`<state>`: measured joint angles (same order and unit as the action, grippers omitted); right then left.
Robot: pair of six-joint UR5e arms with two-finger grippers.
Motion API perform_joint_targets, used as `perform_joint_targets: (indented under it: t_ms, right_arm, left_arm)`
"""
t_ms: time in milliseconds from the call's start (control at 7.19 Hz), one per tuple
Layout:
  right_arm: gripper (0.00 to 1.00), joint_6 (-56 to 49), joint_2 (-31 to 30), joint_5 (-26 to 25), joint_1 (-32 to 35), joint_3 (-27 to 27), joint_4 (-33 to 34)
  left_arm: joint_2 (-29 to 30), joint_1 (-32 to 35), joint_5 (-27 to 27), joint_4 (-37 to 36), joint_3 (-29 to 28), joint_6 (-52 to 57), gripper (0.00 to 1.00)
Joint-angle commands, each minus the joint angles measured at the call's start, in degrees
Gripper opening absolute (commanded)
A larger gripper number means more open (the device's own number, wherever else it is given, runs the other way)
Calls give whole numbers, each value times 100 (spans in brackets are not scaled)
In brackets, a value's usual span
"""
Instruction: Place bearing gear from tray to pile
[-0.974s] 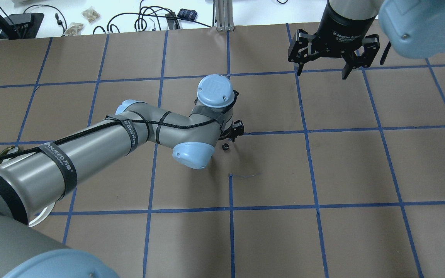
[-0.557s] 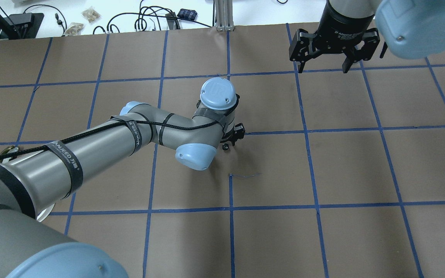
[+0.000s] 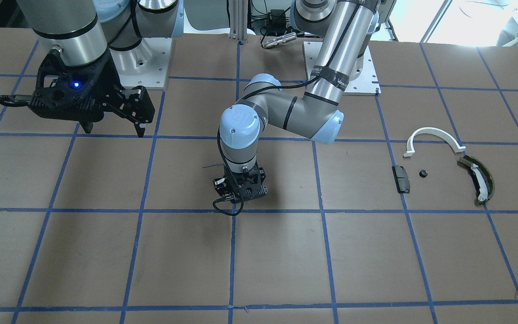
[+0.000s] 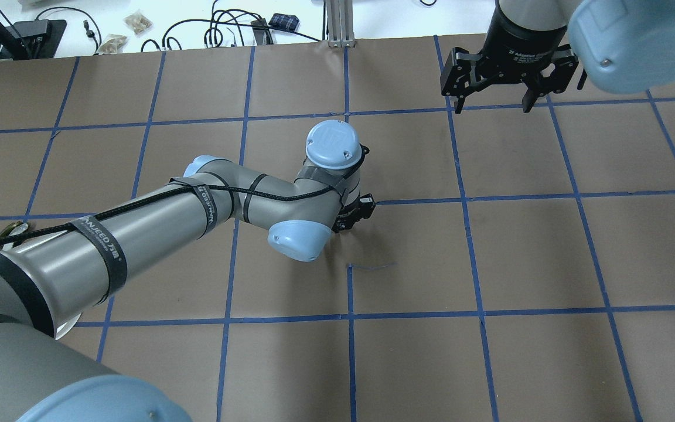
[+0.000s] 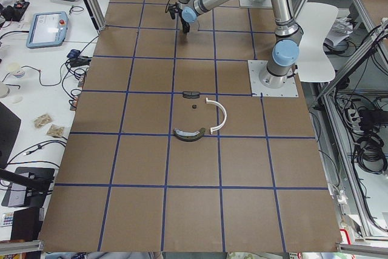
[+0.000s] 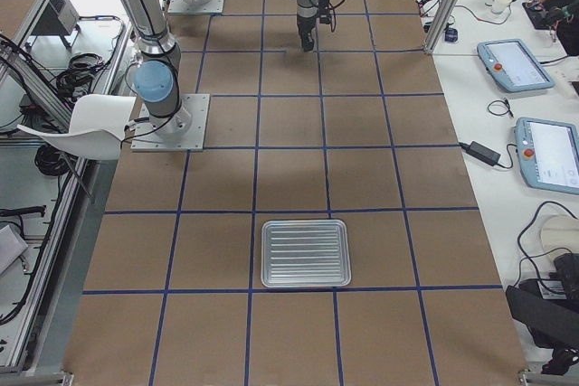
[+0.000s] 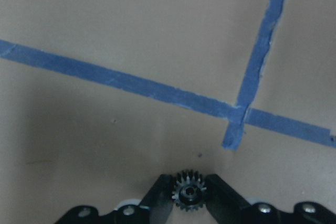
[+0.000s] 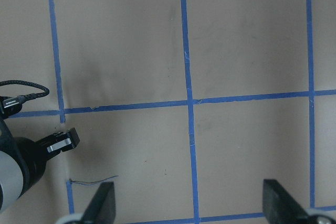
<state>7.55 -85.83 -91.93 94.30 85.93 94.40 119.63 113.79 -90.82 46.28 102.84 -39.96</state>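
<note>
being clamped by the left gripper (image 3: 240,192), the bearing gear (image 7: 189,191) is hidden under the wrist in the overhead view, well apart from the pile (image 3: 423,173). the right gripper (image 4: 493,104) is held with jaws spread. the tray (image 6: 305,223) is shown in one side view only.

Brown paper (image 4: 525,252) over the whole tabletop, squared off by blue tape (image 4: 464,199). Near the middle, a thin blue thread (image 4: 372,266). Along one long edge, a white bench (image 6: 470,97) with black cables (image 4: 197,26), small packets (image 4: 137,22), a power brick (image 6: 479,152) and two blue-framed tablets (image 6: 514,63). Beyond the opposite long edge, a white chair (image 5: 315,59).
</note>
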Motion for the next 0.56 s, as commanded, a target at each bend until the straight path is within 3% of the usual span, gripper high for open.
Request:
perform_joint_targets:
  t_ms: [0,417]
  right_arm:
    - [100,-86,5,26,9,55,17]
    - [100,-623,22,88,-17,55,-9]
  left_arm:
    - [-280,-154,29,48,25,441,0]
    - [-1315,-1425,-574,1738,34,2783,0]
